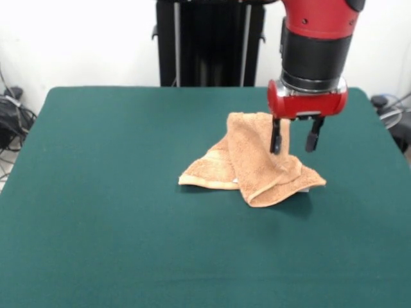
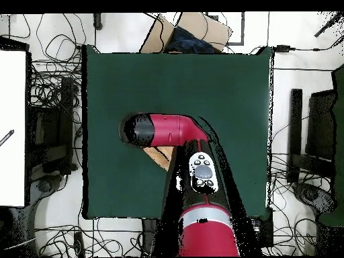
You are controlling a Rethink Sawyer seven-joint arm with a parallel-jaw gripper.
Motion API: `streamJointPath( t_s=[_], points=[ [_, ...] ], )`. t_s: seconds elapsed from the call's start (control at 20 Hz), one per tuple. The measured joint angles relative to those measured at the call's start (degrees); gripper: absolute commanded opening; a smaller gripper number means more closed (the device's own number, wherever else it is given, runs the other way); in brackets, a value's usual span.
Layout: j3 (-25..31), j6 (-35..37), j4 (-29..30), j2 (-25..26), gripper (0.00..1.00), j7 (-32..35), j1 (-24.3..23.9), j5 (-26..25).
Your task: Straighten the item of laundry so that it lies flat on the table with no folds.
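One rumpled tan terry towel (image 1: 257, 163) beneath open pincer (image 1: 295, 140).

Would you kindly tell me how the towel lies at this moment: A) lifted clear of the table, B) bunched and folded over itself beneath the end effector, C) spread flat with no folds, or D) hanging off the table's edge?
B: the towel sits crumpled in overlapping folds on the table, with the open end effector just above it.
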Motion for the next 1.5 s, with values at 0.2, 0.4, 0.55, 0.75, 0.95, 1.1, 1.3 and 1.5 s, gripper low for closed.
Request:
streamJointPath(
  t_s=[0.2, 0.4, 0.55, 0.75, 0.95, 1.1, 1.3, 1.5],
  points=[
    [0.00, -0.01, 1.18, -0.02, 1.00, 0.00, -0.38, 0.01],
    [-0.01, 0.00, 2.31, 0.07, 1.00, 0.00, -0.69, 0.00],
    [0.00, -0.07, 2.56, 0.85, 1.00, 0.00, -0.93, 0.01],
    [0.01, -0.89, 2.54, 2.16, 1.00, 0.00, -1.27, 0.01],
    [0.02, -2.56, 2.53, 4.07, 1.00, 0.00, -1.77, 0.02],
    [0.02, -3.65, 2.52, 5.29, 1.00, 0.00, -1.89, 0.04],
    [0.03, -4.41, 2.52, 6.39, 0.00, 0.00, -1.89, 0.04],
    [0.03, -4.93, 2.51, 6.81, 0.00, 0.00, -1.88, 0.04]
  ],
)
